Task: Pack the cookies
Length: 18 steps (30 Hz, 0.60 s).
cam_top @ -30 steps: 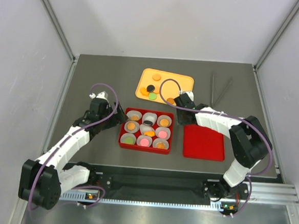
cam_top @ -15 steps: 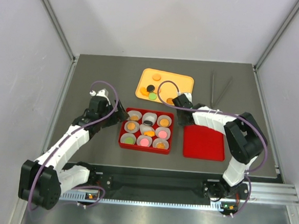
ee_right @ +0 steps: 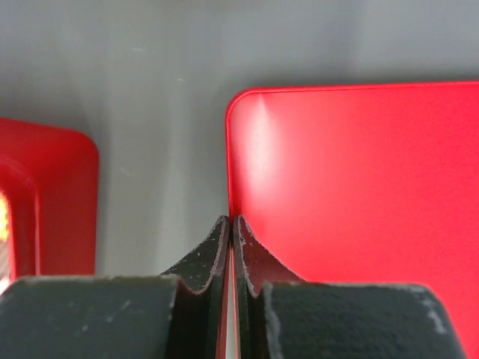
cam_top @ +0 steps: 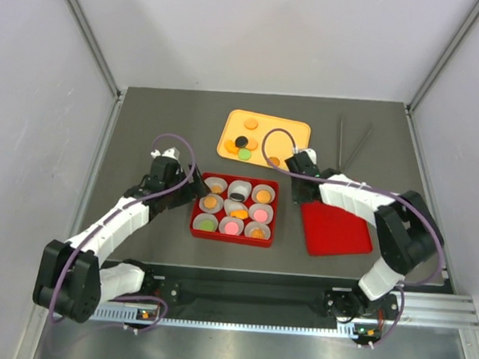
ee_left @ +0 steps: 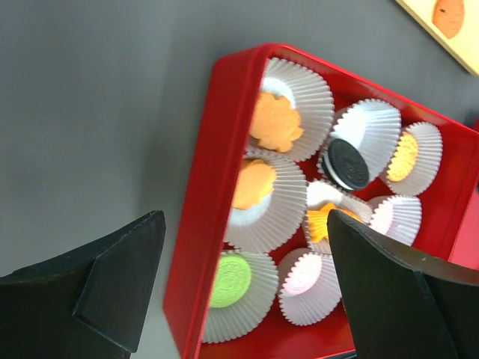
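Cookies [ee_left: 275,123] sit one to a cup in the white paper cups [ee_left: 374,123] of the red box [ee_left: 202,224] near the middle of the counter [cam_top: 161,125]. Most are orange, with one black, one green and two pink. More cookies lie loose on the yellow tray [cam_top: 292,130] just behind the box: several orange, one black and one green.

My left hand [ee_left: 245,217] is spread wide at the box's left wall. One finger is over the bare counter outside it and the other over the cups inside. It holds nothing.

My right hand [ee_right: 230,224] is pressed together on the thin edge of the red lid [ee_right: 352,194], pinching it close to one rounded corner. From above, the lid lies just right of the box, turned askew to it. Whether the pinched edge is lifted off the counter I cannot tell.

Two thin dark rods [cam_top: 349,146] lie at the back right, their near ends close by my right wrist.
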Motion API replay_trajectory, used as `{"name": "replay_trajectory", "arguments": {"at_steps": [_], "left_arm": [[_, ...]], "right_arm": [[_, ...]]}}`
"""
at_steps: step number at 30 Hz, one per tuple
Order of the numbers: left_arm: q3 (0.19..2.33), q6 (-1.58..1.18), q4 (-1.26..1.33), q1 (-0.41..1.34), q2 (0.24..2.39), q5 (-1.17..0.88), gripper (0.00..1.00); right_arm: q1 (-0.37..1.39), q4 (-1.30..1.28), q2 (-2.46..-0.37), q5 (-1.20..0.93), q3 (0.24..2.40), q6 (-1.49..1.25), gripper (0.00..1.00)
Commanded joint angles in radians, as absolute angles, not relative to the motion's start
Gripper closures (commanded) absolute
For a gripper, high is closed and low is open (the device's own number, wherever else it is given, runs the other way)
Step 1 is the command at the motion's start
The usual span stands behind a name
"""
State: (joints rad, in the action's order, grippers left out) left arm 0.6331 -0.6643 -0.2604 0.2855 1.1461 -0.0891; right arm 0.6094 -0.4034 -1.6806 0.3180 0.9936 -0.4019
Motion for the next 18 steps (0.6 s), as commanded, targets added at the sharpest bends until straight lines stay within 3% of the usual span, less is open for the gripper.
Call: {"name": "replay_trajectory", "arguments": {"at_steps": [1, 9, 18], "left_arm": [[0.632, -0.698, -0.179, 0.310, 1.147, -0.092, 0.06], [0.617, -0.749, -0.137, 0.385, 1.173, -0.078, 0.07], [0.635, -0.802, -0.097, 0.482, 1.209, -0.061, 0.07]], "right_arm": [[0.578, -0.426, -1.498, 0.324, 1.011, -0.391, 1.00], [0.558, -0.520, -1.267, 0.290, 1.094, -0.397, 1.00], [0.561, -0.502, -1.143, 0.265, 1.177, -0.417, 1.00]]}}
